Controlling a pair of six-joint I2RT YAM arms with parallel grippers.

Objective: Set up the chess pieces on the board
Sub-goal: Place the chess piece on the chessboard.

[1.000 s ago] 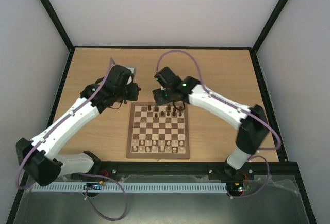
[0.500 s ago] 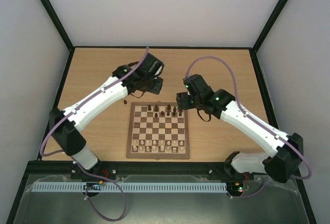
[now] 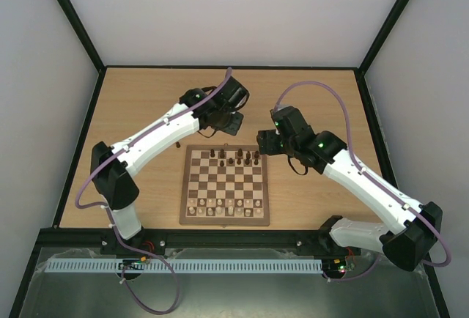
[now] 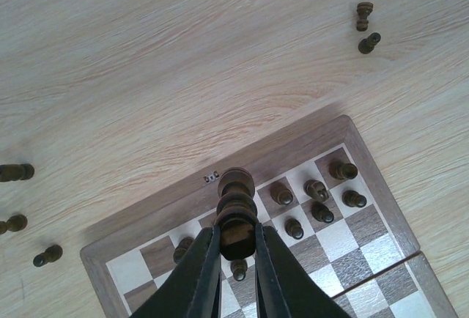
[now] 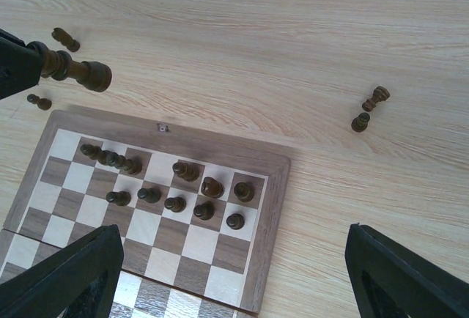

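Board (image 3: pixel 226 182) lies on the counter (image 3: pixel 315 94) between the two arms. Left hand (image 4: pixel 236 236) is pinching a dark piece (image 4: pixel 236 199) by one end, above the board's far edge. Right hand (image 5: pixel 233 259) hangs spread wide, holding nothing, over the far right corner. Other dark pieces (image 5: pixel 176 190) stand crowded in the two far rows. Loose pieces (image 5: pixel 360 121) lie on the counter beyond both far corners.

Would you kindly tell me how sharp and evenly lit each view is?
Top external: soft, even light, no glare, yet the chess pieces on the board are too small to tell apart. Left wrist: sharp, with a faint shadow on the table beyond the held piece. Right wrist: sharp, evenly lit, hardly any shadows.
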